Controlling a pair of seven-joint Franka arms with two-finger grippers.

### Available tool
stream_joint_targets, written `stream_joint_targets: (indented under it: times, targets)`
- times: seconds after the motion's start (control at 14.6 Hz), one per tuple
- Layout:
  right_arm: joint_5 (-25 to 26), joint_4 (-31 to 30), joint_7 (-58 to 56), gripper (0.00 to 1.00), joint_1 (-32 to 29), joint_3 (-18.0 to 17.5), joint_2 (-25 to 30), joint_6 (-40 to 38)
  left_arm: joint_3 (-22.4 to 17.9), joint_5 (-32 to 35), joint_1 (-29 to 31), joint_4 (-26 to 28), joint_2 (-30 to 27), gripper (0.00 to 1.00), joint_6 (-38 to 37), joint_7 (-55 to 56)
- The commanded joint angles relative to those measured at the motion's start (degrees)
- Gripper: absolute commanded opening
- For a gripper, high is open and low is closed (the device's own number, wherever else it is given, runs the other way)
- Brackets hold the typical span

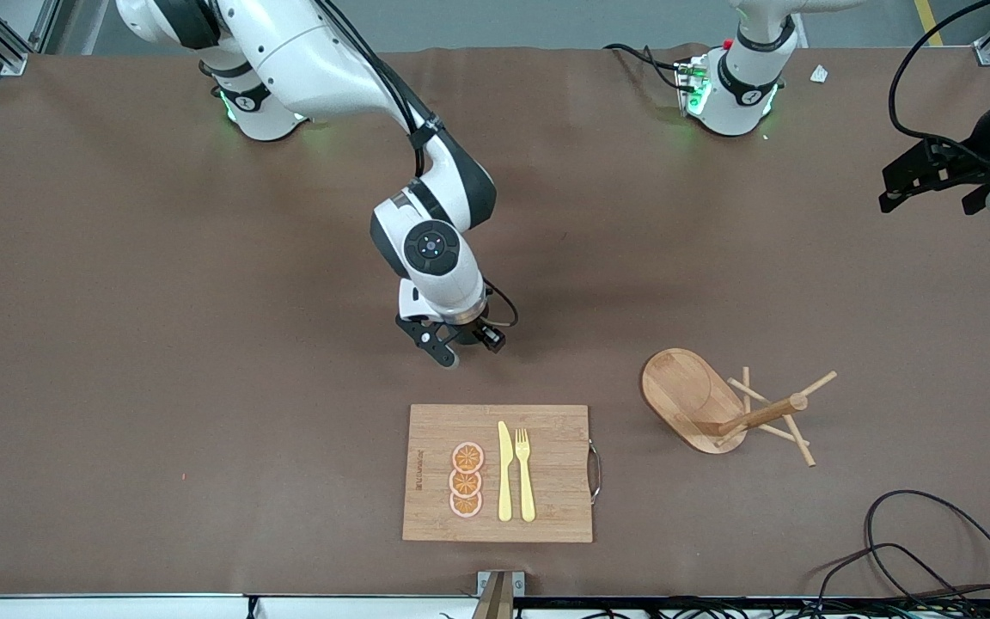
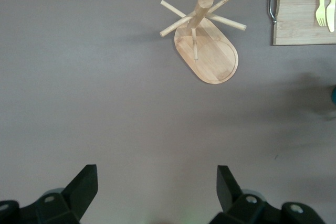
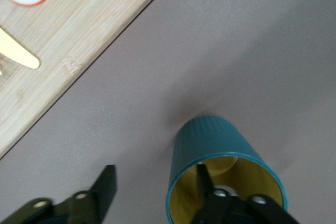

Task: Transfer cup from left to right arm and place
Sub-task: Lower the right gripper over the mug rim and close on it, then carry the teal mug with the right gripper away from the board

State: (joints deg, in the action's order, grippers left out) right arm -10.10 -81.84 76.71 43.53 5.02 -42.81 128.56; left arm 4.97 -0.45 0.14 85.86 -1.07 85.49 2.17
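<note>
From the front, my right claw (image 1: 467,348) and wrist cover the cup almost entirely, so I can't make it out from that side. Only my right wrist view shows it properly, and even there its lower rim is cut off and I see no handle.

The cup (image 3: 210,145) stands upright on the brown table (image 1: 203,344), directly under my right claw. It is near the cutting board (image 1: 546,430) and farther from the front camera than the board. My right claw straddles the cup wall: one finger (image 3: 205,182) reaches down inside the tan-gold interior, and the other finger (image 3: 106,182) hangs outside, clearly apart from the teal wall. The claw stands partly spread and grips nothing.

By count there is one cup and one cutting board. On the board lie three orange slices (image 1: 466,480) in a row, one yellow knife (image 1: 504,473) and one yellow fork (image 1: 524,473) side by side. One wooden peg rack (image 1: 723,408) stands toward the left arm's end of the table.

My left claw (image 2: 157,170) waits up over that end of the table, spread wide with nothing between its fingers.
</note>
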Motion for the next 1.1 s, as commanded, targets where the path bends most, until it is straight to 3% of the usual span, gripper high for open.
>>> stream_joint_targets:
  times: [0.0, 0.34, 0.48, 1.03]
  targets:
    - [-1.33, 0.72, -3.48, 0.01, 0.33, 0.25, -0.35, -0.24, -0.14, -0.17, -0.23, 1.42, -1.13, 1.00, 1.60, -0.68]
    - [-1.15, 0.46, -6.73, 0.00, 0.16, 0.34, 0.00, -0.77, 0.04, -0.08, -0.41, 1.42, -0.69, 1.00, 2.05, -0.68]
    - [-0.89, 0.98, -11.03, 0.00, -1.24, 0.51, 0.70, -4.79, 0.04, -0.08, -0.41, 1.42, -0.60, 1.00, 2.05, -0.68]
    - [1.04, 0.46, -54.26, 0.00, -21.18, 0.95, 7.55, -18.69, 0.30, -0.08, -0.50, 1.33, -0.51, 1.00, 2.48, -0.24]
